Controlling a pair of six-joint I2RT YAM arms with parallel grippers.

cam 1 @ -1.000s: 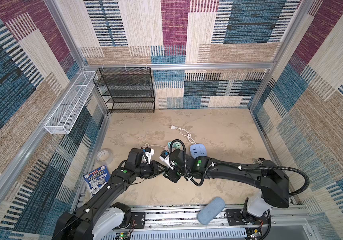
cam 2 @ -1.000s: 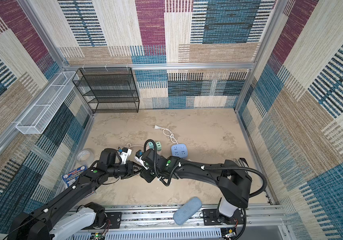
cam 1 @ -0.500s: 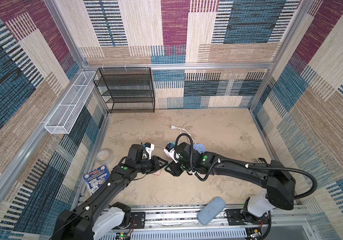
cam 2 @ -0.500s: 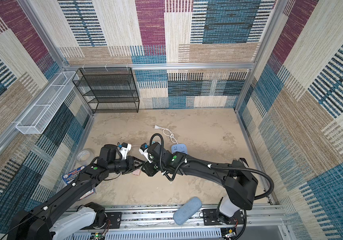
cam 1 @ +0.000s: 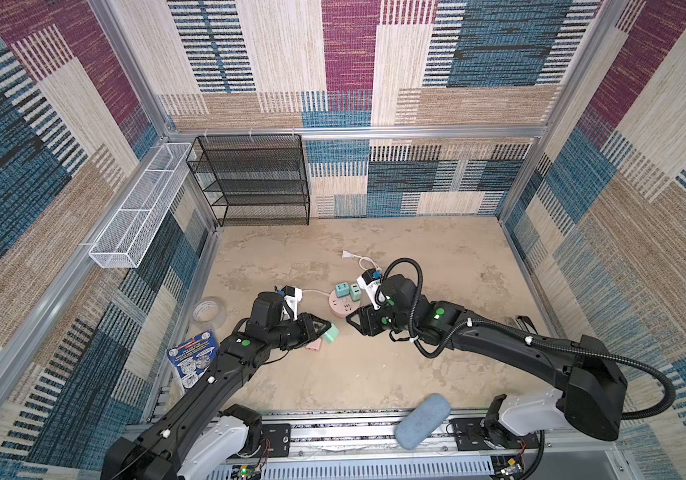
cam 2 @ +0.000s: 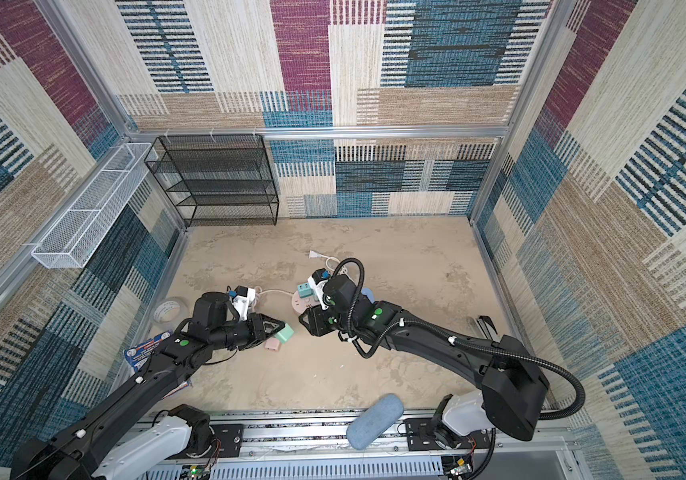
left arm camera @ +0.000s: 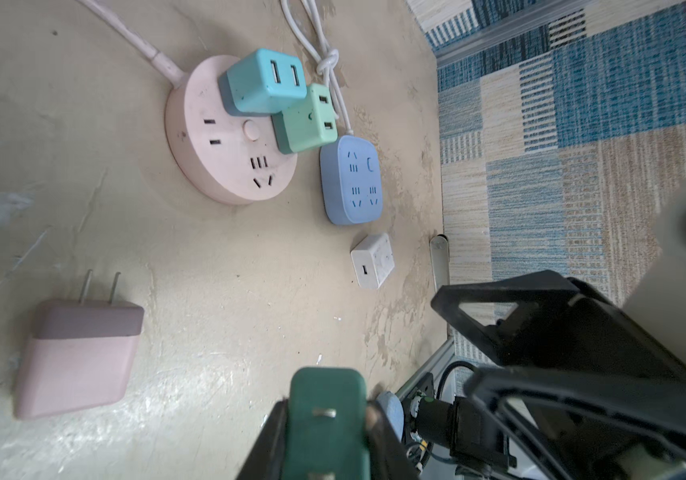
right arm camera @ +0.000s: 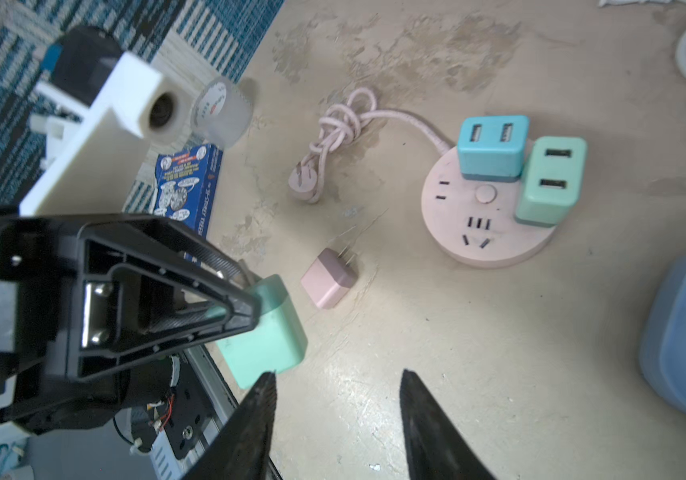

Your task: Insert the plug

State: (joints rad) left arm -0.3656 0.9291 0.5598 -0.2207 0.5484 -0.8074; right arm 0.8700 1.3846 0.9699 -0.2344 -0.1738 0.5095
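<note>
The left gripper (cam 1: 322, 330) is clenched on the green plug (cam 1: 331, 333), holding it over the table (cam 1: 436, 257), left of the middle and nearer the front edge than the back. Its prongs (left arm camera: 324, 412) show on the face turned to the left wrist camera.

The right gripper (right arm camera: 337, 374) is released: jaws apart, only bare table between them, tips pointing at the left gripper but clear of the plug.

A pink plug (cam 1: 314, 344) lies flat on the table just beside the green one. The round pink strip (cam 1: 343, 306) sits near mid-table, behind the gap between the grippers. A teal adapter (left arm camera: 266, 81) and a green adapter (left arm camera: 306, 120) sit on it (its other sockets are free). A blue strip (left arm camera: 351, 183) lies just beside it, with a white adapter (left arm camera: 372, 259) near that. A tape roll (cam 1: 208, 311) and a blue packet (cam 1: 193, 357) lie at the left edge.
</note>
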